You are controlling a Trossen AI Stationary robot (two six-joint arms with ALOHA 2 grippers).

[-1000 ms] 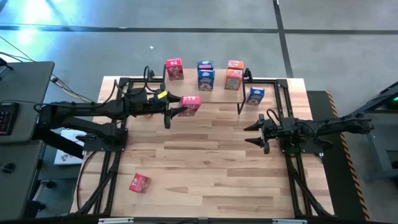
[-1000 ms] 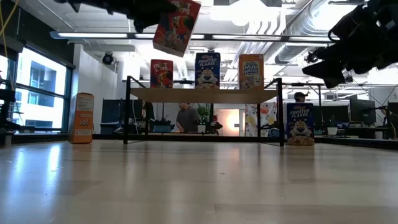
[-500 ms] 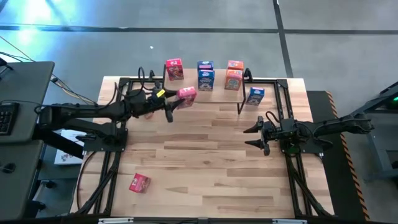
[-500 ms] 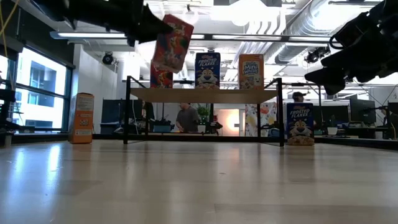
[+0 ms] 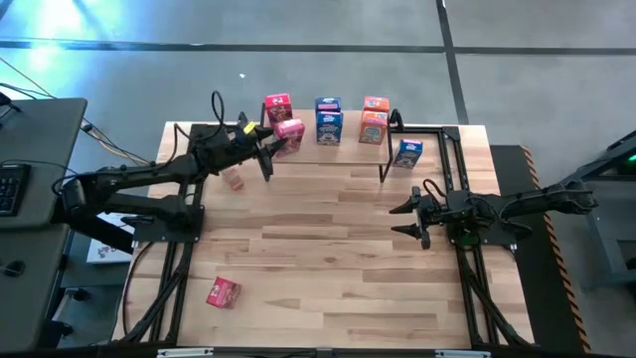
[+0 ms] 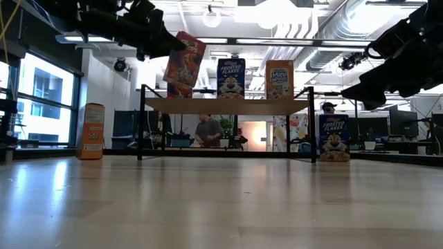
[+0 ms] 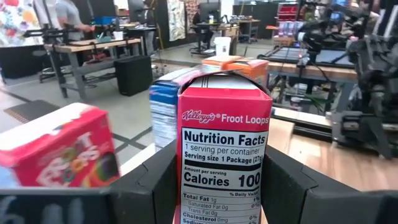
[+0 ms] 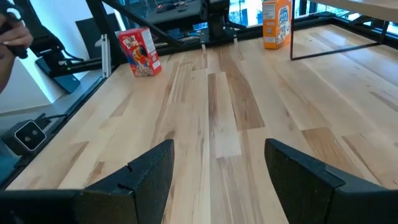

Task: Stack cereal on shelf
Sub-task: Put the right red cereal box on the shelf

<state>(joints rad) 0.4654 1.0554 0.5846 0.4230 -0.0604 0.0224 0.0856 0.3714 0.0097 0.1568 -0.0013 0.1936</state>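
The left gripper (image 5: 275,151) is clamped on a pink-red cereal box (image 5: 289,135), its fingers (image 7: 155,186) pressing the box's two sides, and holds it in the air, tilted, over the left end of the shelf (image 6: 228,105). In the high view this box sits just at 5 o'clock of another pink-red box (image 5: 279,109) already standing on the shelf, with a blue box (image 5: 329,119) and an orange box (image 5: 375,119) in a row at 3 o'clock of it. A further blue box (image 5: 407,152) stands on the table (image 5: 338,259) beside the shelf's right legs, and a pink-red box (image 5: 224,292) lies near the table's 7 o'clock corner. The right gripper (image 5: 409,217) hangs above the table's right side with its fingers (image 8: 149,171) spread apart, holding nothing.
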